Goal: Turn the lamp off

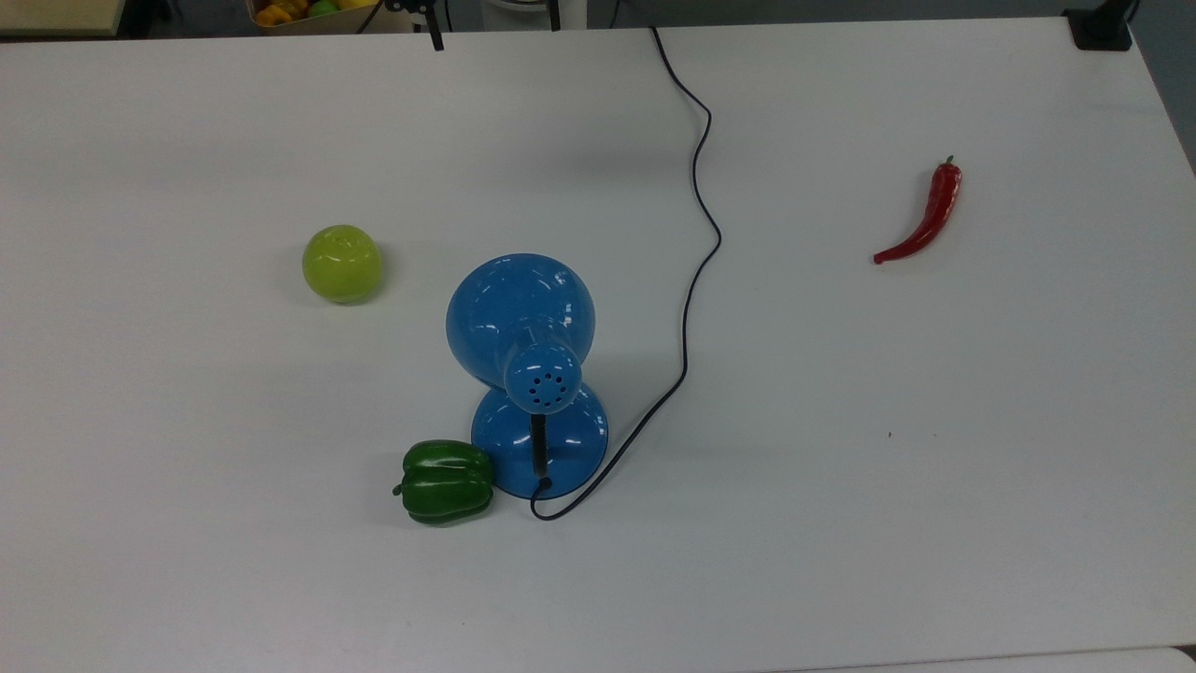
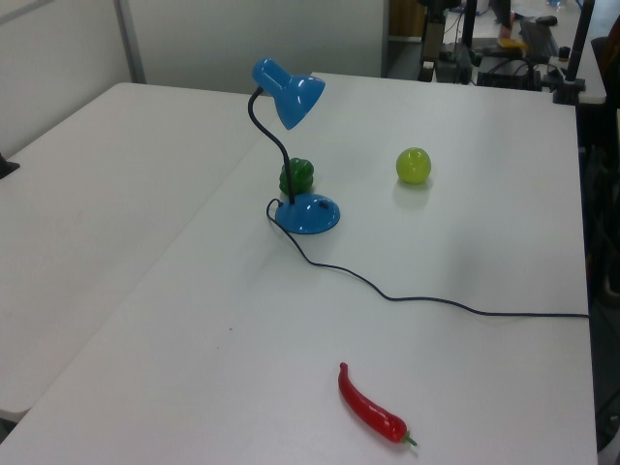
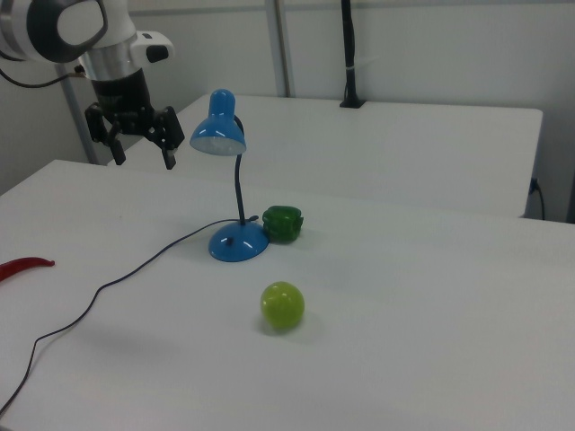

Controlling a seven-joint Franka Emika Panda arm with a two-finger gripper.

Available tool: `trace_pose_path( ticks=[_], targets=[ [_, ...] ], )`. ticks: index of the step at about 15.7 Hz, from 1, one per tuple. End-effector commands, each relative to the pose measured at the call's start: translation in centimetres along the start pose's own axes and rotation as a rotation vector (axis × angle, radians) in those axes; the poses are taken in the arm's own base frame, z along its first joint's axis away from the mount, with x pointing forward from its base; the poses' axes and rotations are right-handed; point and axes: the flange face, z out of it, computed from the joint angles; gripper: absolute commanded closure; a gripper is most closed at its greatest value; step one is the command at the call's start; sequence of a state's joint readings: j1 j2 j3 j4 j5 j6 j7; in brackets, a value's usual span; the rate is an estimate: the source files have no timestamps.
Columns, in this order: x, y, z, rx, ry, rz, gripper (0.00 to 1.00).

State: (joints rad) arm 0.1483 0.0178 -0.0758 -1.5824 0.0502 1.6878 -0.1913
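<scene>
- The gripper (image 3: pixel 140 144) hangs high in the air at the right view's upper left, fingers spread wide, nothing between them.
- The blue desk lamp (image 1: pixel 523 322) stands mid-table, round base flat on the white table (image 1: pixel 934 467), black neck arching up to the dome shade.
- A green bell pepper (image 1: pixel 447 481) sits right against the base on the top view's left; a green apple (image 1: pixel 342 263) lies well apart.
- The cord (image 1: pixel 696 243) snakes off towards the table's far edge, and a red chilli (image 1: pixel 925 217) lies far off on the top view's right.
- By my reckoning it's barely begun: the gripper is clear of the lamp, no contact.
- What's left: come down to the base, where I'd guess the switch sits, and press.
</scene>
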Motion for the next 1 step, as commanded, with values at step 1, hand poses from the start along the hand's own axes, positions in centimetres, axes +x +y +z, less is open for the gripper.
trace_pose_path(
  ticks=[1],
  targets=[
    [-0.14, -0.14, -0.11, 0.006, 0.018, -0.013, 0.00]
  ],
)
